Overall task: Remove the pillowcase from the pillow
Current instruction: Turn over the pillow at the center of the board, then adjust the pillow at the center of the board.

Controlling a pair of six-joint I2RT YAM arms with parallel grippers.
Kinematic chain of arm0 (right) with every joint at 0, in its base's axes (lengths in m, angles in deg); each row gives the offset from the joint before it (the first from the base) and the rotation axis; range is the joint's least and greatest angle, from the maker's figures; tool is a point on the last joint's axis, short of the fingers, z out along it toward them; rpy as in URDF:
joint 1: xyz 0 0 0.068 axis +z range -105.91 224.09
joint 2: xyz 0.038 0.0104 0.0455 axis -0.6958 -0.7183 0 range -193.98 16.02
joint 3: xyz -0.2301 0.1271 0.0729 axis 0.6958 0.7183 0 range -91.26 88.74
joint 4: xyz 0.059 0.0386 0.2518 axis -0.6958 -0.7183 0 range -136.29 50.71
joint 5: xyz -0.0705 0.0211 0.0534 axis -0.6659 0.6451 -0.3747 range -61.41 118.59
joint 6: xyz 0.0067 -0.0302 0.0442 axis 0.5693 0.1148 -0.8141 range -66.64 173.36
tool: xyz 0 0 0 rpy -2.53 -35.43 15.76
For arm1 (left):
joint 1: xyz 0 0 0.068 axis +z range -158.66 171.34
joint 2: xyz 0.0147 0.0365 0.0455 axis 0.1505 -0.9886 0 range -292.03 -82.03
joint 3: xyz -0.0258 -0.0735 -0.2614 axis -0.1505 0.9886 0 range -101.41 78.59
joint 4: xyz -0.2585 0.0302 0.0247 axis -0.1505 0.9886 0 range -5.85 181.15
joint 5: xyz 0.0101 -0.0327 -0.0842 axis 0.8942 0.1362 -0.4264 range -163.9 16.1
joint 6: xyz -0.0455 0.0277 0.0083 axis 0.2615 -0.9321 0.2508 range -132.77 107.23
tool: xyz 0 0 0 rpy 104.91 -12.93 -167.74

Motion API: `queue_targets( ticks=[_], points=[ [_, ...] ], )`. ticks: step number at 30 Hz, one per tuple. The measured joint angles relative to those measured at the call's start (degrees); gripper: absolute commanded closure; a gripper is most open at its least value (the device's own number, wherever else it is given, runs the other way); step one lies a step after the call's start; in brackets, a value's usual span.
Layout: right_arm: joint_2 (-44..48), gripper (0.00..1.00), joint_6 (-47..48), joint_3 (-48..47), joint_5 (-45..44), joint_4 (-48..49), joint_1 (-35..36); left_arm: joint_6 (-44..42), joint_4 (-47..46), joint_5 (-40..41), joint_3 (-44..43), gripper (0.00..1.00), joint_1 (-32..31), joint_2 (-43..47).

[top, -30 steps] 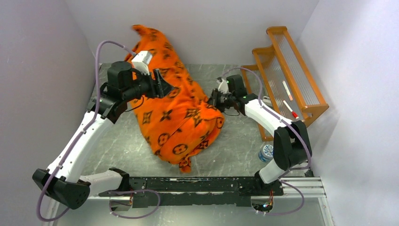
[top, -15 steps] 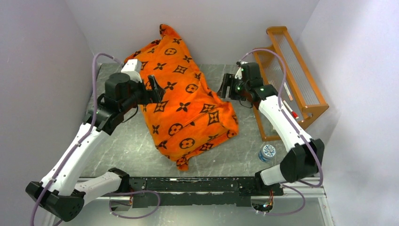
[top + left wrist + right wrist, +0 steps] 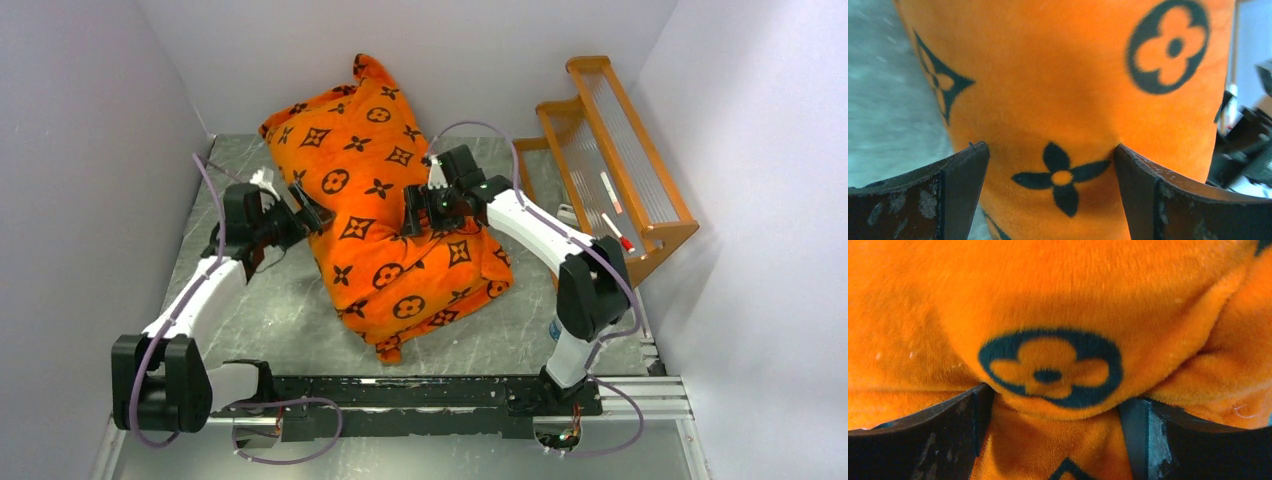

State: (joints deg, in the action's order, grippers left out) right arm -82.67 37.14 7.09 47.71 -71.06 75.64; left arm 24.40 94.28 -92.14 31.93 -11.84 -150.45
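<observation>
The left gripper (image 3: 308,214) sits low over the grey table (image 3: 260,300), its jaws spread wide. Straight ahead of it is the left flank of the pillowcase (image 3: 385,230). In the left wrist view the left gripper (image 3: 1050,149) has a rounded bulge of the pillowcase (image 3: 1063,85) between its two dark fingers (image 3: 955,185), with a four-petal flower print in the gap. The cloth touches the inner edge of the finger on the right of that view.

The pillowcase lies plump and full between the two grippers. The pillow inside is covered and does not show.

The right gripper (image 3: 418,210) is on top of the pillowcase, jaws also spread. In the right wrist view the right gripper (image 3: 1055,397) has a fold of the pillowcase (image 3: 1048,295) bulging between its fingers (image 3: 948,435), with a round flower print just ahead of the tips.

A wooden rack (image 3: 620,150) stands well beyond the right arm, at the table's far right.
</observation>
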Motion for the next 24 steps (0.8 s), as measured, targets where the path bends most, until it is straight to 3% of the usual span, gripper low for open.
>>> queue_targets(
  ticks=[1,5,7,9,13,19,24],
  points=[
    [-1.70,0.26,0.09,0.46,-1.53,0.33,0.70,2.19,-4.66,-3.08,3.76,0.06,0.00,-0.22],
    [-3.85,0.55,0.26,2.86,-3.93,2.16,0.42,10.93,-22.49,-13.55,13.29,0.43,0.15,-4.07],
    [-3.80,0.58,0.42,3.87,-3.93,3.32,0.13,14.84,-30.97,-17.33,15.65,0.63,0.09,-6.05],
    [-3.76,0.58,0.68,4.48,-3.98,4.15,0.00,16.39,-34.80,-19.39,16.09,0.92,-0.37,-6.73],
    [-3.61,0.53,0.94,4.79,-5.22,3.96,-0.46,11.93,-30.99,-18.18,11.87,0.95,-4.79,-6.34],
    [-1.92,0.41,0.85,4.11,-9.14,1.51,-1.14,-0.87,-11.08,-3.67,-0.42,0.95,-15.67,0.92],
    [-1.64,0.38,0.59,1.68,-5.97,0.15,-1.25,-5.46,1.18,4.31,-2.27,0.95,-17.90,9.68]
  ],
)
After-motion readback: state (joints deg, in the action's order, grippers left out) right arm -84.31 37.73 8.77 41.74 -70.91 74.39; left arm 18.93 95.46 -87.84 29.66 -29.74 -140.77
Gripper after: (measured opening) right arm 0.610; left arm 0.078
